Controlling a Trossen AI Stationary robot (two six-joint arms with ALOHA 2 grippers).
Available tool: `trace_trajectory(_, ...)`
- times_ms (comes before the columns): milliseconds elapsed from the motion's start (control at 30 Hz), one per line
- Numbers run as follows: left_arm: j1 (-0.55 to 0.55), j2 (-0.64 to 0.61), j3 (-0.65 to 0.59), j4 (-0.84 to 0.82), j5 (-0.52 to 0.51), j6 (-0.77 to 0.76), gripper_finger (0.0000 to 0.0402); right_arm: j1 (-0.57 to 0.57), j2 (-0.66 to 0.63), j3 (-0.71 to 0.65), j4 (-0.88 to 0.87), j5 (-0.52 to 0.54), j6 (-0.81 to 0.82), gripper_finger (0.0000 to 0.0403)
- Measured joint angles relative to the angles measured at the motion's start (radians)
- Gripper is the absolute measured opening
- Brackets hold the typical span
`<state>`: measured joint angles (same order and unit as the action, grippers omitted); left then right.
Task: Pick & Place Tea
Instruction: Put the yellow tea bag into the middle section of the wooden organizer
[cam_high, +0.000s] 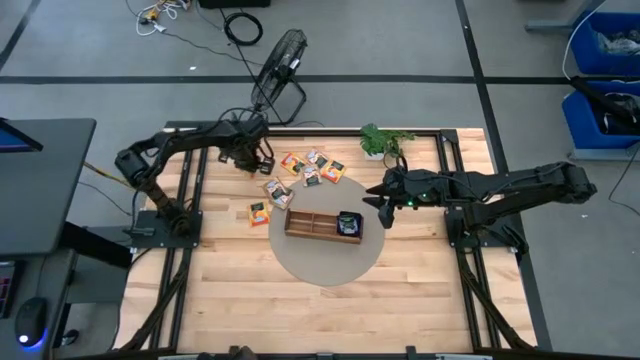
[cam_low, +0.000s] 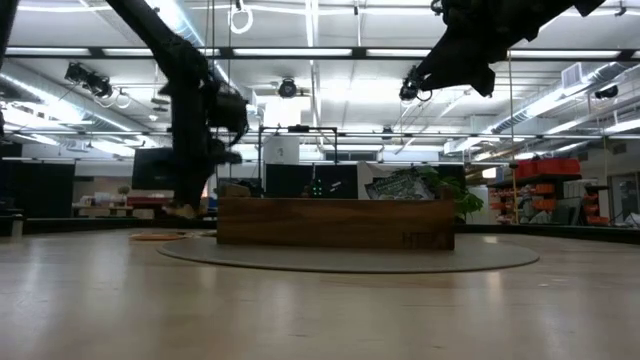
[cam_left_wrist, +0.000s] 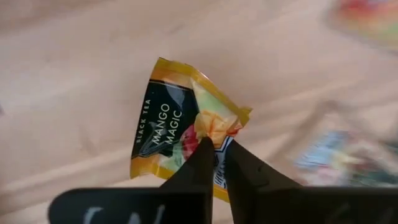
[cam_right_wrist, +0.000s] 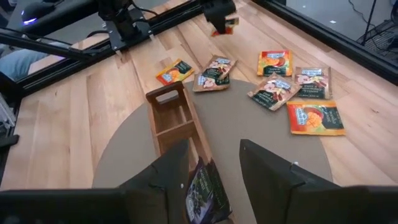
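- Pinching a yellow-and-black tea packet (cam_left_wrist: 186, 134), left gripper (cam_left_wrist: 216, 152) has its fingertips (cam_left_wrist: 200, 155) pressed together on the packet's crumpled middle (label reads "Mango Magic").
- Rest of that packet sticks out past the tips, over bare wood of the table (cam_high: 240, 300).
- Left gripper (cam_high: 250, 160) sits at the table's far-left part, just beside the loose tea packets (cam_high: 305, 172).
- Loose packets (cam_right_wrist: 273, 78) lie flat, partly on the round grey mat (cam_high: 325, 265), partly on wood.
- Right gripper (cam_right_wrist: 214, 165) hovers just off the wooden tray's far right corner, fingers (cam_right_wrist: 165, 177) spread apart, holding nothing.
- Dark tea packet (cam_right_wrist: 205, 193) lies in the tray's end compartment, below and to the near left of those fingers.
- Tray (cam_high: 320, 224) sits on the mat.
- Small green plant (cam_high: 383, 142) stands beyond the right gripper (cam_high: 385, 205).
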<state>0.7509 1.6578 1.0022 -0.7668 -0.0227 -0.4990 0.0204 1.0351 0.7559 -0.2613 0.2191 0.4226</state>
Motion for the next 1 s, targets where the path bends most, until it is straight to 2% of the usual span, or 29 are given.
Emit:
trace_trajectory(167,-0.074,-0.109,0.063,-0.008,-0.039,0.013,0.0016,-0.015,0.000,0.000,0.050,0.000,-0.013,0.0151)
trace_trajectory(267,-0.129,-0.173,0.108,0.008,-0.053,0.071,0.0020,-0.029,0.000,0.000,0.094,-0.002,-0.016,0.0151)
trace_trajectory(400,-0.230,-0.257,0.163,0.090,-0.061,0.264,0.0022,-0.060,0.000,0.000,0.182,-0.020,0.012,0.0151)
trace_trajectory(533,-0.346,-0.314,0.206,0.170,-0.070,0.458,0.0020,-0.128,0.000,0.000,0.291,-0.104,0.097,0.0151)
trace_trajectory(633,-0.421,-0.323,0.247,0.195,-0.163,0.512,0.0021,-0.186,0.000,0.001,0.359,-0.173,0.174,0.0151)
trace_trajectory(767,-0.499,-0.316,0.292,0.198,-0.274,0.594,0.0021,-0.237,0.009,0.062,0.369,-0.222,0.190,0.0151)
trace_trajectory(1000,-0.596,-0.316,0.306,0.193,-0.430,0.722,0.0021,-0.297,0.134,0.289,0.160,-0.298,0.145,0.0151)
